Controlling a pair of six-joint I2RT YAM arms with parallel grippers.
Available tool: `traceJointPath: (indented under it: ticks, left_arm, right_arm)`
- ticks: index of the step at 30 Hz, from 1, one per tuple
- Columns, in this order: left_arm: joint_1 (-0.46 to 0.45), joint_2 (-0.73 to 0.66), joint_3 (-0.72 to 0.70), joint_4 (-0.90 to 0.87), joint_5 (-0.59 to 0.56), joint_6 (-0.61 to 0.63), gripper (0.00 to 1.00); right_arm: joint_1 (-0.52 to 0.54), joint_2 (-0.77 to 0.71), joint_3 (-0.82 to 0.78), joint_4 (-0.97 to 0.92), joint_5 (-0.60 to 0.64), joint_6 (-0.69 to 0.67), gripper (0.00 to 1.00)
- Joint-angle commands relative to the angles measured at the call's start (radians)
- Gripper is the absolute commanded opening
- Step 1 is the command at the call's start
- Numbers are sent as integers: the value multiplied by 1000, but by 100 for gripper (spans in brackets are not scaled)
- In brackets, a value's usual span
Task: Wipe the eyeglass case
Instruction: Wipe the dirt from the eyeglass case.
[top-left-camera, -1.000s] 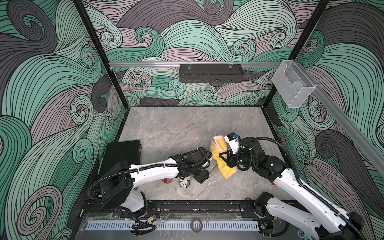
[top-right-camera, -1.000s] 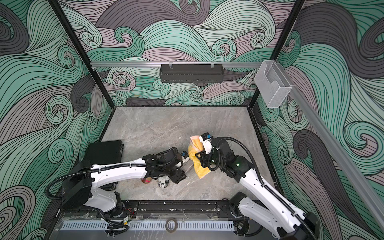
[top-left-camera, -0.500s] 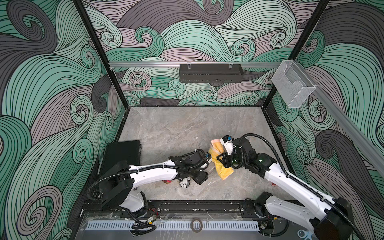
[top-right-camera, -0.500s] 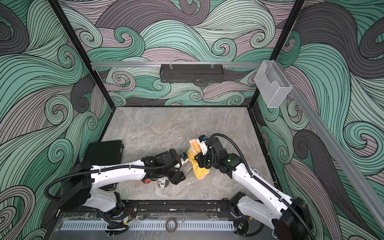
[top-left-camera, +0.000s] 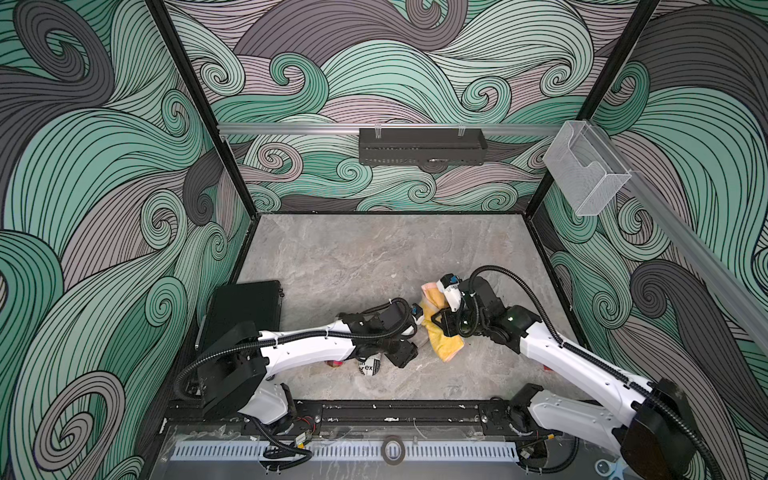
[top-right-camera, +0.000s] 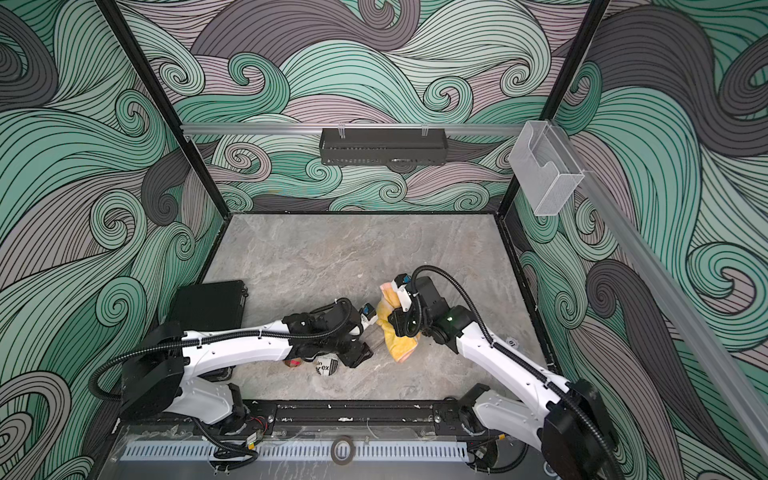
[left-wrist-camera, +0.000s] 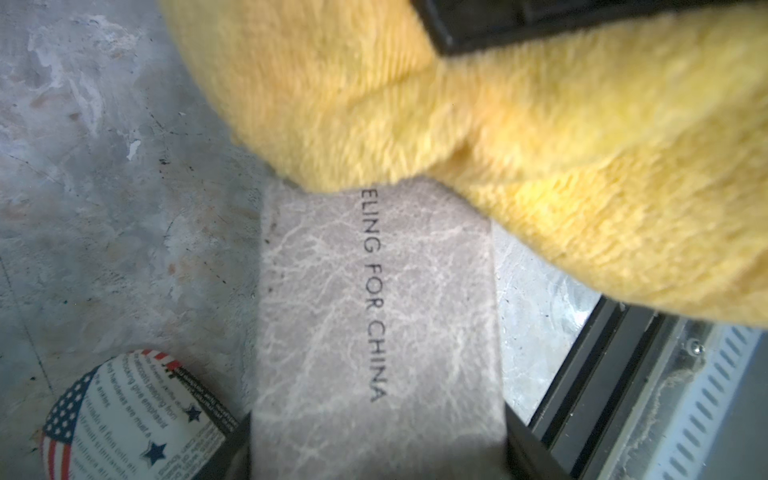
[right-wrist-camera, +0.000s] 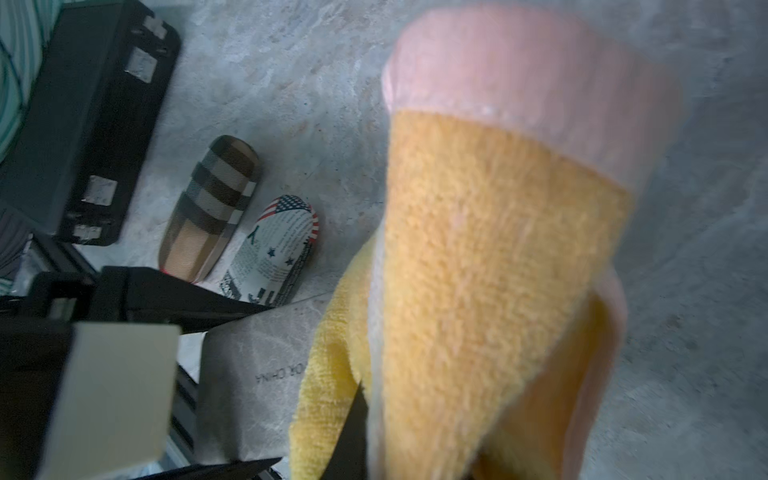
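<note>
Grey eyeglass case (left-wrist-camera: 378, 316) clamped by one end in left hand (left-wrist-camera: 378, 451), near front centre of counter (top-left-camera: 374, 257). Far end lies under yellow cloth (right-wrist-camera: 490, 291), pinched in closed right hand (top-left-camera: 444, 328). Versus a second ago: right hand slightly nearer left hand.

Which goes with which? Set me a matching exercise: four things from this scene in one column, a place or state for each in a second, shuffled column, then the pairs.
Things
1. grey marbled case
2. yellow cloth
3. flag-print case
4. black box

Places or states
A. lies on the table beside a plaid case
B. clamped in the right gripper
C. apart from the others, at the table's edge
D. held in the left gripper

Pairs: 1-D, 2-B, 3-A, 4-C
</note>
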Motion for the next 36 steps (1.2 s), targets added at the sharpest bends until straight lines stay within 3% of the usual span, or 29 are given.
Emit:
traceJointPath:
  ticks: [1,6,17,20,30,33,36]
  left_arm:
    - [-1,-34,14,124,-9,-4,53]
    - [-1,-37,10,137,-25,-5,52]
    - [-22,-86,-39,170,-51,-21,51]
    - [-23,-98,-50,175,-59,-31,51]
    - [-31,-96,-62,210,-81,-48,51]
    - [-35,-93,-62,212,-95,-48,50]
    - [-42,-95,-64,206,-115,-49,50]
  right_arm:
    - [25,11,-19,96,-188,13,0]
    - [37,41,-33,108,-220,20,0]
    - [9,77,13,-58,236,66,0]
    - [10,79,25,-26,192,57,0]
    - [61,59,-46,205,-248,59,0]
    - [62,63,-51,181,-222,60,0]
    - [54,81,-33,84,-66,54,0]
